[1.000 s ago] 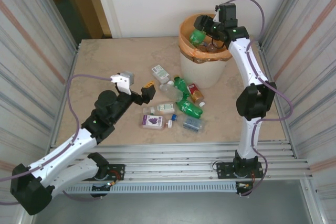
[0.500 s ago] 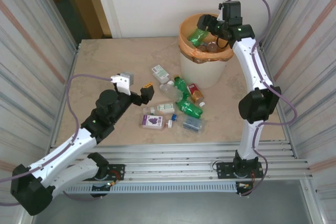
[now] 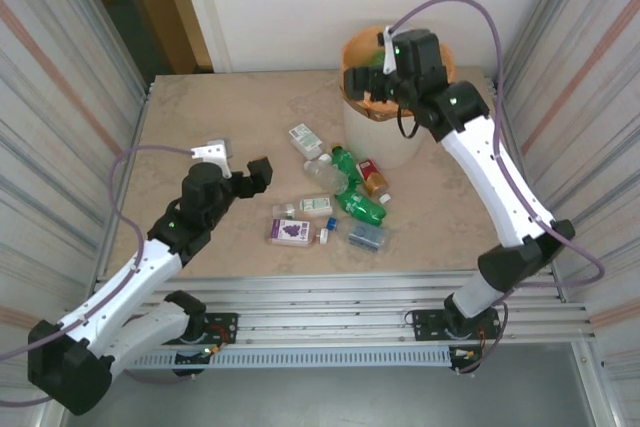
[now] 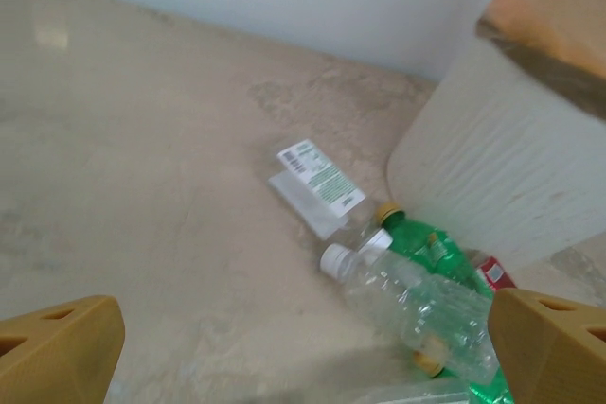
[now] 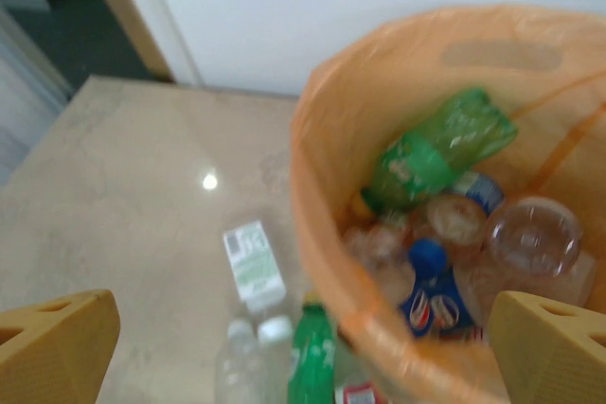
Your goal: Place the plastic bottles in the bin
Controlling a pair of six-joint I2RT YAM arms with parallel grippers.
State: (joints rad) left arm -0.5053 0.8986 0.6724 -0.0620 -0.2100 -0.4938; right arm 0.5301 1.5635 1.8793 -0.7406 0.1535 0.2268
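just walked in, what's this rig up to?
Two arms are moving plastic bottles off the table into the bin. The right gripper hangs open and empty over the bin's rim. Several bottles lie inside, with a green bottle on top. The left gripper, also open and empty, hovers above the table facing the heap beside the bin.

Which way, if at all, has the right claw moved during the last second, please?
Yes: the right claw has shifted left and nearer, from over the middle of the bin to its left rim.
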